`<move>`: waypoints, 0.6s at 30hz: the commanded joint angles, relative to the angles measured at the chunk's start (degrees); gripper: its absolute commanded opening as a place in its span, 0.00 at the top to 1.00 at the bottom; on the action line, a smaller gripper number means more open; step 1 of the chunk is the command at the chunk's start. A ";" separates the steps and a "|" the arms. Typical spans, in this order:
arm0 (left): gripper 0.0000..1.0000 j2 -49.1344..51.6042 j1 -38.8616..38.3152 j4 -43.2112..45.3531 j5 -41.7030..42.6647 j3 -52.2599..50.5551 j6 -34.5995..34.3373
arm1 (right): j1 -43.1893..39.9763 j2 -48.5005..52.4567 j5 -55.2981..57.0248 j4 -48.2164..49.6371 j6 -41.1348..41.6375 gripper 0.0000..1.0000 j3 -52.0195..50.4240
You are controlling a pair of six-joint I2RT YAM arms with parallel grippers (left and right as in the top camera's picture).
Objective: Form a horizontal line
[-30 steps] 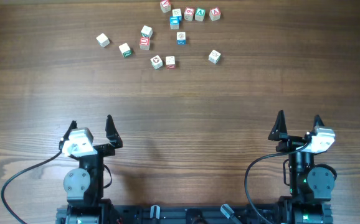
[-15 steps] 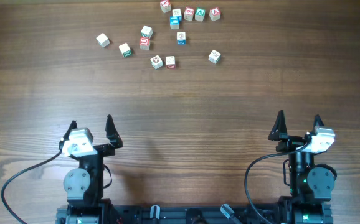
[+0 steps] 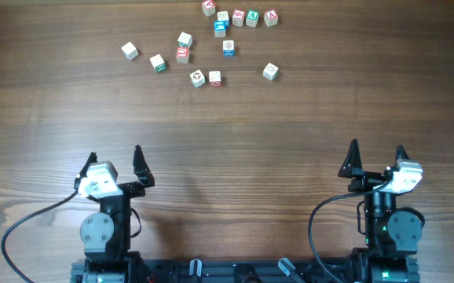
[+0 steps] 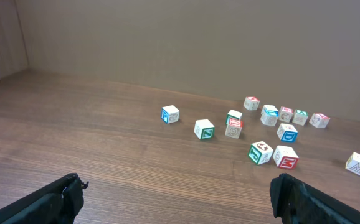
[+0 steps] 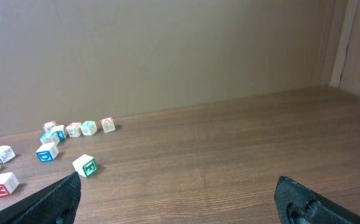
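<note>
A short row of small pale letter cubes (image 3: pixel 252 16) lies at the far edge of the table, right of centre, and it is the closest thing here to a horizontal line. The same row shows in the left wrist view (image 4: pixel 300 116) and the right wrist view (image 5: pixel 89 127). More cubes lie scattered below and left of it, among them one white cube (image 3: pixel 129 51) and a pair (image 3: pixel 206 78). My left gripper (image 3: pixel 115 155) (image 4: pixel 177 186) and right gripper (image 3: pixel 376 149) (image 5: pixel 179 186) are both open and empty near the front edge, far from every cube.
A lone cube with a green mark (image 3: pixel 270 71) (image 5: pixel 85 166) sits nearest the right arm's side. A blue-marked cube (image 3: pixel 220 28) lies just under the row. A brown wall rises behind the table's far edge. Cables trail from both arm bases.
</note>
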 commanded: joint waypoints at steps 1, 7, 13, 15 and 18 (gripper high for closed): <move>0.00 -0.42 -0.37 2.62 0.11 -0.68 1.14 | -0.28 -0.72 0.55 0.24 -1.07 0.00 -0.07; 0.00 -0.42 -0.42 16.57 10.62 -0.55 0.90 | -0.28 -0.72 0.55 0.24 -1.09 0.00 -0.07; 0.00 -0.07 -0.42 17.42 18.16 4.83 0.92 | -0.28 -0.72 0.55 0.24 -1.11 0.00 -0.07; 0.00 1.38 -0.42 16.39 18.10 8.79 1.27 | -0.28 -0.72 0.55 0.24 -1.07 0.00 -0.07; 0.00 6.36 -0.42 14.25 18.10 15.72 1.42 | -0.28 -0.72 0.55 0.24 -1.09 0.00 -0.07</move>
